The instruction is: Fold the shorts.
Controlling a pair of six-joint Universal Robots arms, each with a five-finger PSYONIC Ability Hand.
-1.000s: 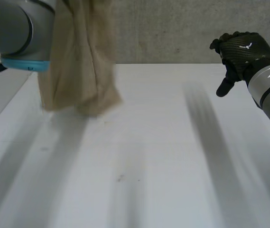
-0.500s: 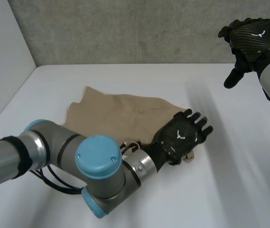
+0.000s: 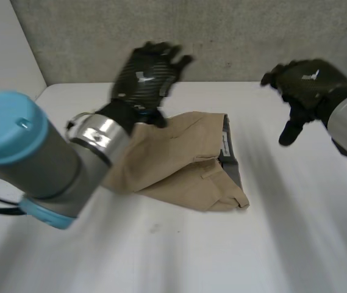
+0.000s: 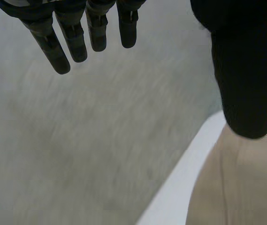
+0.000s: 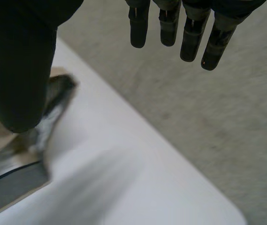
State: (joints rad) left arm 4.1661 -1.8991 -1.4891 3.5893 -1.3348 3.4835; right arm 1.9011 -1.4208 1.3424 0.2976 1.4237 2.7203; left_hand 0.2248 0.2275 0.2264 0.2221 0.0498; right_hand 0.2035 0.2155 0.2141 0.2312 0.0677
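1. The white bench (image 3: 179, 256) carries the tan shorts (image 3: 185, 155) near its middle.
2. The shorts lie doubled over in a smaller heap than before, with the grey waistband (image 3: 231, 162) on the right robot hand's side.
3. The left robot hand (image 3: 146, 70) pressed flat on them a moment ago. Now it is up above their far edge, fingers spread, holding nothing.
4. The right robot hand (image 3: 307, 85) hangs well to the side, fingers loose and empty.
5. One fold looks done, but the heap is bumpy and likely needs smoothing.
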